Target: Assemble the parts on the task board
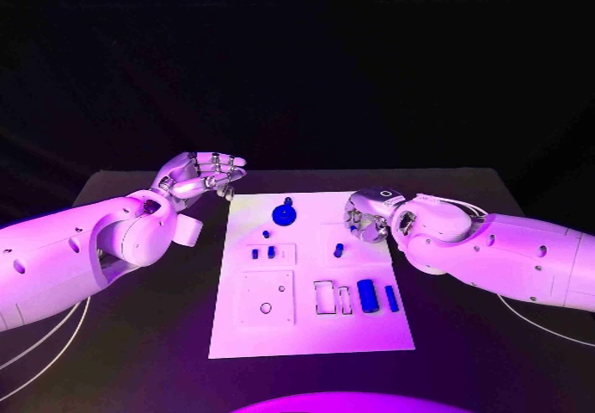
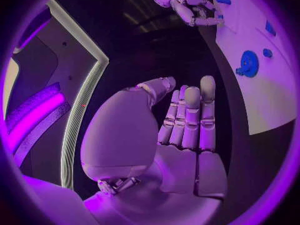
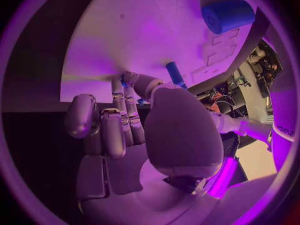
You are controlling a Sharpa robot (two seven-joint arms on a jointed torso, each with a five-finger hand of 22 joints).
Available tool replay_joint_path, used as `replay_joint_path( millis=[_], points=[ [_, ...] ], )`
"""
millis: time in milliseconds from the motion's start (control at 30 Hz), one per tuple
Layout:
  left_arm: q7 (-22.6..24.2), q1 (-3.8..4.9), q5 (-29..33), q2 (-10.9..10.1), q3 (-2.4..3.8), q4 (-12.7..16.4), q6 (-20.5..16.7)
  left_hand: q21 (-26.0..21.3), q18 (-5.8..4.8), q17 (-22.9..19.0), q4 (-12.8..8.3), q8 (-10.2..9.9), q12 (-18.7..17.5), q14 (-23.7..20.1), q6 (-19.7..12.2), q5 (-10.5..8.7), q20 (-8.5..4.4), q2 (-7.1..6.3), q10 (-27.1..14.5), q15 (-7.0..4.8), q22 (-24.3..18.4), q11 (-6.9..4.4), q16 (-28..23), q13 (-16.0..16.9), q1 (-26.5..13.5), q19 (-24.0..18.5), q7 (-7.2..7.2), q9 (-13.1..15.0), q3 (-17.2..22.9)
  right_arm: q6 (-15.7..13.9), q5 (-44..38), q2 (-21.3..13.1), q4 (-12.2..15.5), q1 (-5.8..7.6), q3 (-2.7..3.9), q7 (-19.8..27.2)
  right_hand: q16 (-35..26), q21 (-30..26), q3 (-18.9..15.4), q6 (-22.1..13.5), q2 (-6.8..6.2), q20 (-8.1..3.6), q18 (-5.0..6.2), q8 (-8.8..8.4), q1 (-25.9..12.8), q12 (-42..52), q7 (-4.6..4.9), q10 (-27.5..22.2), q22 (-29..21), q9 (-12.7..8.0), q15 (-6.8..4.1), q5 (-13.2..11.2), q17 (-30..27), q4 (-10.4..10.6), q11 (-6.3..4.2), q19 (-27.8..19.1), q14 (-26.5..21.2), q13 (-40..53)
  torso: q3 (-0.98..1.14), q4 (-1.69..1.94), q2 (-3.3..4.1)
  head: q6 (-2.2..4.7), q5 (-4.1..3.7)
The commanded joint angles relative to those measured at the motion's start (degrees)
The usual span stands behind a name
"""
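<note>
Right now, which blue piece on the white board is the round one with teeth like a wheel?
The gear, at the far end of the board. It is round and flat with a toothed edge; the other blue pieces are pegs and cylinders.

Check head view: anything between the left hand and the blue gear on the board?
Nothing. Between the left hand and the blue gear the head view shows bare black table, then bare task board corner.
</note>
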Motion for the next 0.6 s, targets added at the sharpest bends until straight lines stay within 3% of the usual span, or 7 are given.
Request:
replay_joint_path(
  millis=[33, 600],
  points=[
    [0.19, 0.08, -0.31, 0.01, 0.06, 0.22, 0.15, -0.24, 0.44, -0.1, -0.26, -0.34, 0.18, 0.01, -0.33, 0.36, 0.19, 0.44, -0.32, 0.19, -0.05, 0.06, -0.09, -0.04, 0.18, 0.02, 0.0, -0.06, -0.03, 0.54, -1.07, 0.26, 0.24, -0.91, -0.62, -0.96, 0.37, 0.36, 0.17, 0.36, 1.17, -0.42, -0.74, 0.39, 0.68, 0.09, -0.16, 2.22, 0.12, 0.11, -0.38, 0.16, 0.99, -0.48, -1.92, 0.06, 3.51, 0.3, 0.01, -0.01, 0.01, -0.04, -0.03],
    [-0.08, 0.08, -0.39, -0.01, 0.05, 0.12, -0.3, -0.34, 0.4, -0.52, -0.48, -0.22, -0.08, -0.3, -0.86, 0.44, 0.39, 0.39, -1.76, 0.5, -0.14, 0.46, -0.22, -0.21, 0.17, -0.02, 0.3, -0.14, -0.29, -5.29, -1.22, -0.93, 1.83, -0.76, -0.51, -1.56, 0.49, 0.93, 0.98, 0.38, 1.06, -0.55, -0.83, 0.58, 0.23, -0.16, -0.22, 2.62, 0.82, 0.59, -0.47, 0.15, 0.97, -1.18, -1.99, 0.15, 3.53, 0.62, 0.03, -0.05, -0.03, 0.04, 0.1]
  ],
)
